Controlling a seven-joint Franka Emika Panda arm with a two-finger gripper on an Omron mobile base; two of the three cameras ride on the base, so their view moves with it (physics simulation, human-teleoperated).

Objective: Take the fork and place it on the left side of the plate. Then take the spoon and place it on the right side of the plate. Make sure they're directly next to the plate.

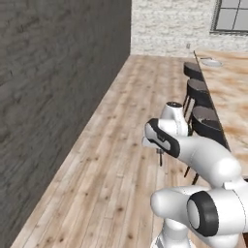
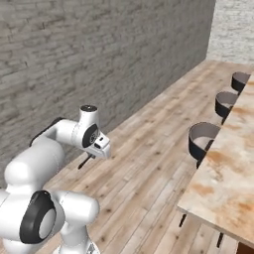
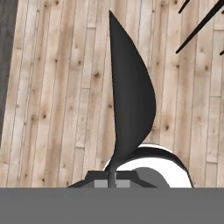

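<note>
Spoon [image 3: 131,100], dark, bowl seen edge-on in the hand view, is hanging pinched between the pressed-together jaws of the gripper [image 3: 112,175], pointing down toward the plank floor [image 3: 52,109]; from the left base camera it is showing as a thin dark sliver under the hand. Arm is folding back on itself, elbow high, wrist turned down, holding the spoon out over open floor to the left of the stools [image 1: 203,118] and well apart from the long marble-topped counter [image 1: 232,97]. Plate [image 1: 211,62] is sitting at the far end of that counter, near the window [image 1: 232,14].
</note>
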